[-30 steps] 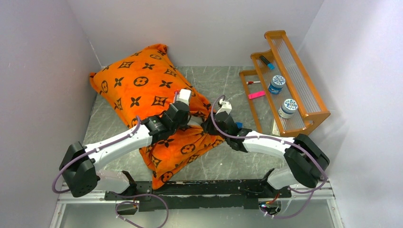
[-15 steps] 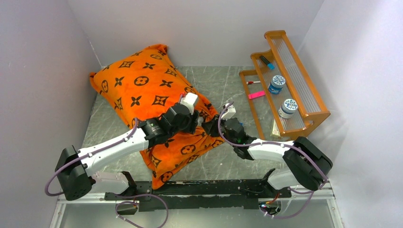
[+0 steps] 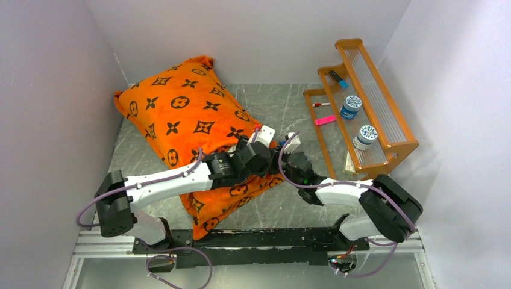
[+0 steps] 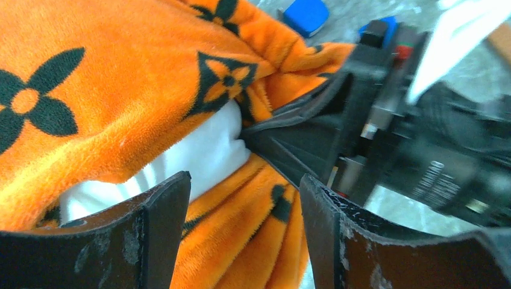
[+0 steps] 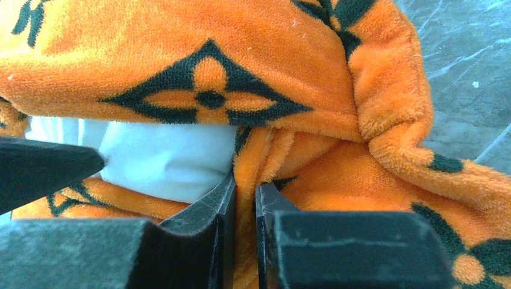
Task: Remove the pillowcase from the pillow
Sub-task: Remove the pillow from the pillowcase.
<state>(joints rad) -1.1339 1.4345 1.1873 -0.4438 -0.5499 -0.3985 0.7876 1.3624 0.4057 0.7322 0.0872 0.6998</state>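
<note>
Working the cover open at its mouth

The right gripper [image 5: 245, 195] pinches a fold of the pillowcase [image 3: 181, 114] edge between nearly closed fingers. The left gripper [image 4: 244, 186] hangs spread wide over the white pillow [image 4: 208, 150], which peeks from the opening at the near right corner. Next, I judge, the left should grip the pillow while the right pulls the cover away.

The right end effector [image 5: 244, 195] blocks the pillowcase [image 3: 181, 114] opening before the left end effector [image 4: 241, 201]; bare table [image 3: 289, 103] lies free toward the shelf [image 3: 351, 43].
</note>
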